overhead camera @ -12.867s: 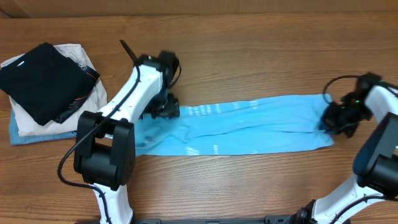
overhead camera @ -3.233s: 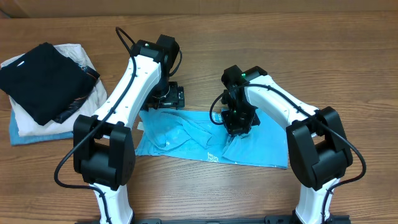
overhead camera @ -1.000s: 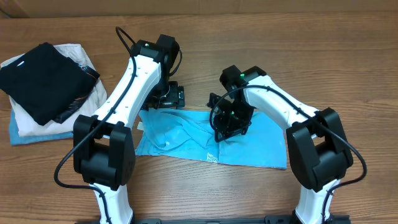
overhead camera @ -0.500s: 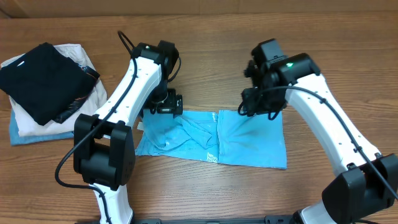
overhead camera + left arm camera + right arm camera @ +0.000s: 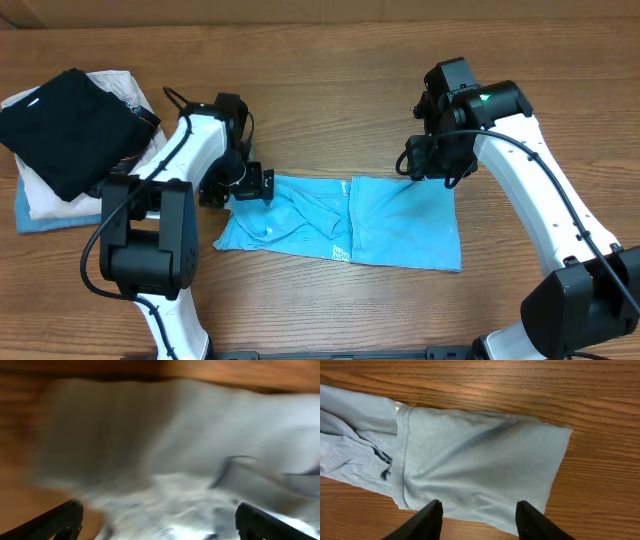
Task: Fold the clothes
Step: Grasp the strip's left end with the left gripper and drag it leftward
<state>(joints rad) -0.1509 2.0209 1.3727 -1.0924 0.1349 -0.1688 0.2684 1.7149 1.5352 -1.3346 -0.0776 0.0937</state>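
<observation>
T-shirt lies long-ways left to right; left hand, spread empty, crowds its left end, right hand, likewise spread, hovers above its right.

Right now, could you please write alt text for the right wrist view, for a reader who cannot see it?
A folded sky-blue T-shirt lies on a wooden table, bunched at its left end. The right tool hangs open above it, two black fingers spread at the bottom edge, holding nothing.

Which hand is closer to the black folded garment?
Left. The left hand is near the black folded garment; the right hand is at the far end of the blue shirt.
</observation>
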